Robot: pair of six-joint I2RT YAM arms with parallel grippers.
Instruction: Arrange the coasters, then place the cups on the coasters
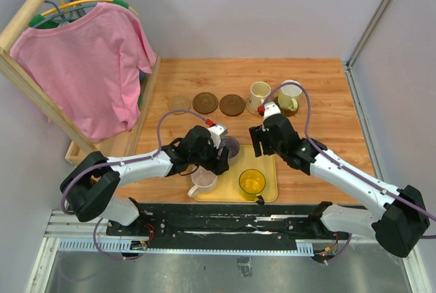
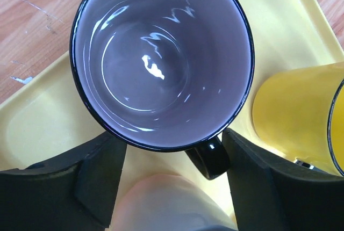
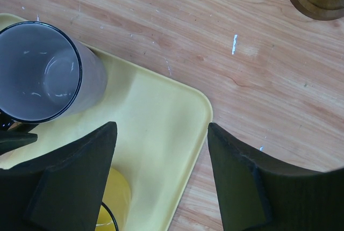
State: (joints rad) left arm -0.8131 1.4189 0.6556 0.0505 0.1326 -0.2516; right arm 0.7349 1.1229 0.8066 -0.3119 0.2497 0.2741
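Lifting the purple-grey cup (image 2: 161, 59) looks to be the step in hand. It stands upright at the far edge of the yellow tray (image 2: 43, 123), its handle (image 2: 209, 158) turned toward the left gripper (image 2: 169, 137). The fingers stand apart on either side of the handle and the cup's near wall; whether they press the wall I cannot tell. A good hold would close on the handle and stay level. The yellow cup (image 2: 301, 118) is just beside it and the pink cup (image 2: 166, 199) near under the wrist, so a straight rise before any sideways travel seems wise. The bare dark brown coaster (image 1: 231, 104) on the bench (image 1: 320, 136) is the likely goal. The right gripper (image 3: 161, 129) hovers spread and empty over the tray's far right corner, and ought to give way.
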